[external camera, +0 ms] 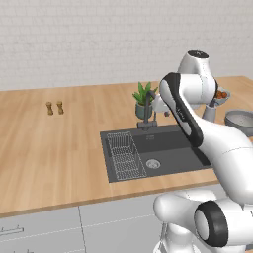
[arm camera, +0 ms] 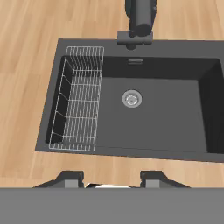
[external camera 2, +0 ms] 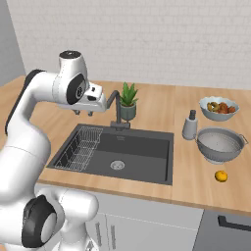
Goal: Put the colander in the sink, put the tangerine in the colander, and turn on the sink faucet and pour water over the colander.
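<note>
The silvery perforated colander [external camera 2: 219,144] stands on the wooden counter right of the dark sink [external camera 2: 137,162], and its rim also shows at the right edge of the left base view [external camera: 240,120]. In front of it on the counter lies the small orange tangerine [external camera 2: 221,176]. The dark faucet [external camera 2: 116,110] rises behind the basin, with no water running. My gripper [external camera 2: 83,114] hangs open above the sink's left part, pointing down, with nothing between its fingers. In the hand view its fingertips [arm camera: 70,178] frame the sink [arm camera: 170,113] and drain from above.
A wire rack [arm camera: 78,98] fills the sink's left section. A potted plant [external camera 2: 128,100] stands behind the faucet. A grey bottle [external camera 2: 189,125] and a fruit bowl [external camera 2: 218,108] sit behind the colander. Two small shakers [external camera: 54,107] stand far left on the counter.
</note>
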